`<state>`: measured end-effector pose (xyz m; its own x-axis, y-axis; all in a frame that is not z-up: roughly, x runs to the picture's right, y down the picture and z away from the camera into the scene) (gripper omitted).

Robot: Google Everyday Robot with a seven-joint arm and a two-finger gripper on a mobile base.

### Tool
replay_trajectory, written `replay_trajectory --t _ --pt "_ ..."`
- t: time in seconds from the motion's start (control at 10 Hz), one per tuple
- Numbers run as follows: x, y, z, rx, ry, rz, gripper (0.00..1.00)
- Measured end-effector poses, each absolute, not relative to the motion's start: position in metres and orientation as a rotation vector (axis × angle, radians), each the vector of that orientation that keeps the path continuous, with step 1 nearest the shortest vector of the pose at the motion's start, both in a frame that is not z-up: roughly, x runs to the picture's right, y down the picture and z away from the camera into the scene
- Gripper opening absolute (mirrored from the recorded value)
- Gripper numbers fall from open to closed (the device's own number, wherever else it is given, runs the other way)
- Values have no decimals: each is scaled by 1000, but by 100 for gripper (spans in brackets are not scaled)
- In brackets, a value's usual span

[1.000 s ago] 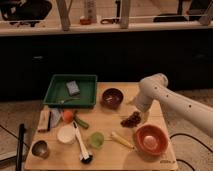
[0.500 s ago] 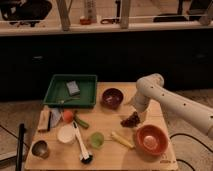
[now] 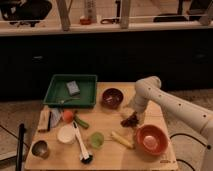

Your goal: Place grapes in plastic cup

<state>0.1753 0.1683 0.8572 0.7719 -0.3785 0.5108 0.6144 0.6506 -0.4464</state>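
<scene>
The dark red-purple grapes (image 3: pixel 130 120) lie on the wooden table, right of centre, just above the orange bowl. My gripper (image 3: pixel 132 114) hangs from the white arm directly over the grapes, at or touching them. The light green plastic cup (image 3: pixel 96 139) stands near the table's front, left of the grapes and apart from them, with a yellow stick (image 3: pixel 122 139) between the two.
A green tray (image 3: pixel 71 91) with a grey sponge sits at the back left. A dark brown bowl (image 3: pixel 112 97), an orange bowl (image 3: pixel 151 140), a white bowl (image 3: pixel 67 134), a grey metal cup (image 3: pixel 40 148), a dish brush (image 3: pixel 82 147) and an orange fruit (image 3: pixel 68 115) surround the area.
The arm has shifted slightly left and lowered, bringing the gripper down onto the grapes. The other objects have not moved.
</scene>
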Motion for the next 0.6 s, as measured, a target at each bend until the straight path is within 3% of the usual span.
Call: replay_trajectory --t 0.4,0.6 --pt "176 183 873 -666 -414 -576 80" --pt "175 188 879 -667 -422 -574 69"
